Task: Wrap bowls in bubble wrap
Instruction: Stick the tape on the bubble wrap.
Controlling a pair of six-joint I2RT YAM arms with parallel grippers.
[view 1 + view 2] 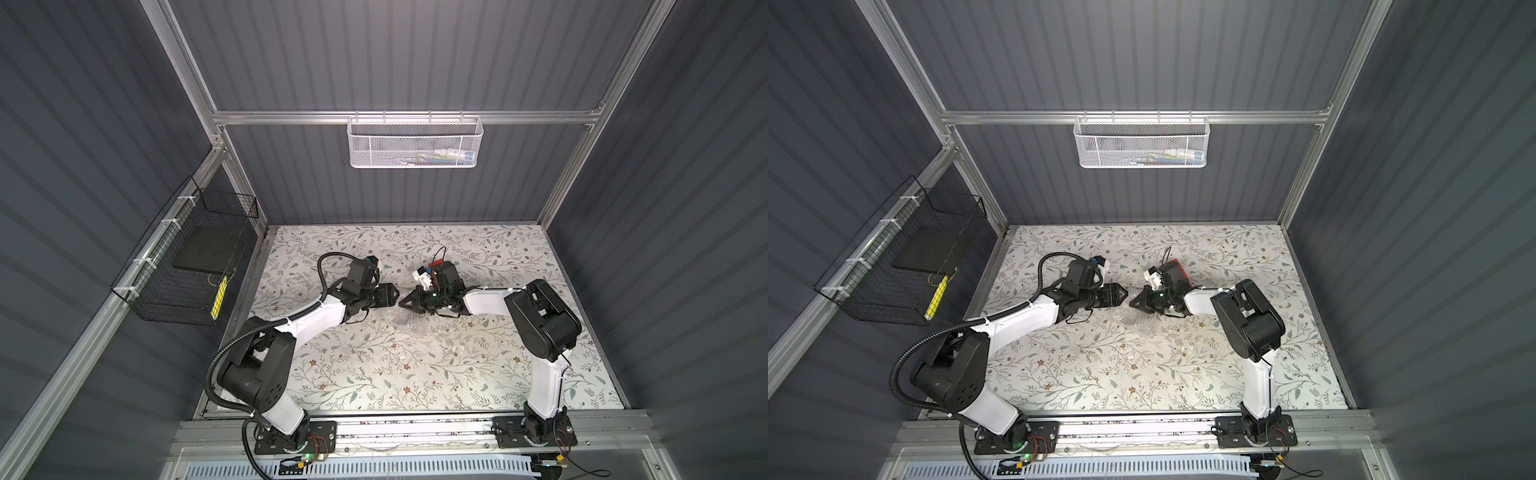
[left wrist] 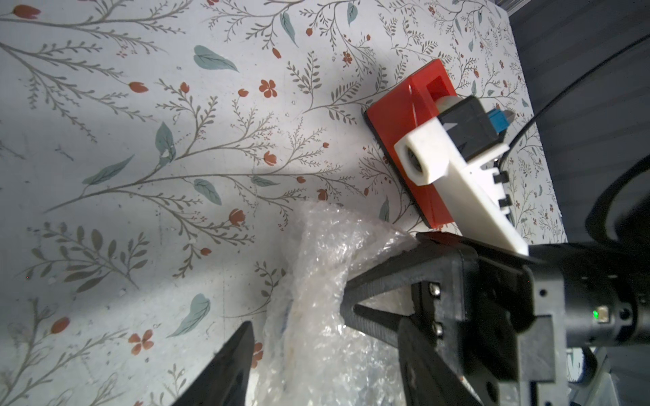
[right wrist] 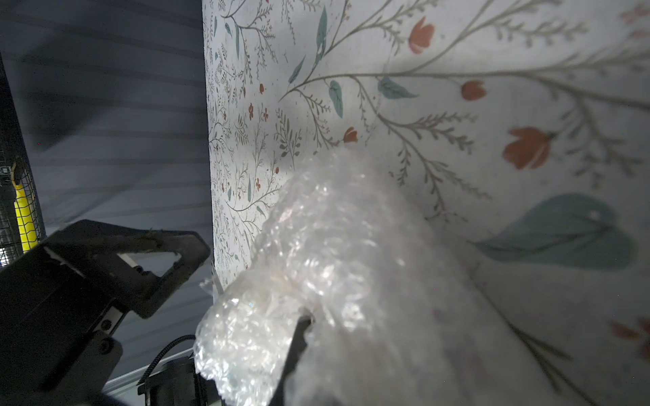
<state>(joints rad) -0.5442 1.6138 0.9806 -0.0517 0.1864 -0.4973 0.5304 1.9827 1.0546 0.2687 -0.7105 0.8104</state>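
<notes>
Pinching bubble wrap (image 3: pixel 316 246) tight in right gripper (image 1: pixel 403 304) jaws | holding left gripper (image 1: pixel 395 294) jaws spread just beside | lying partly on table (image 1: pixel 415 374)

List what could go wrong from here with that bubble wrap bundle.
1. The left gripper stands open around the bubble wrap, so only the right gripper pinches it. The loose fold may spring open.
2. The red tape dispenser sits close to the right gripper and could get knocked.
</notes>
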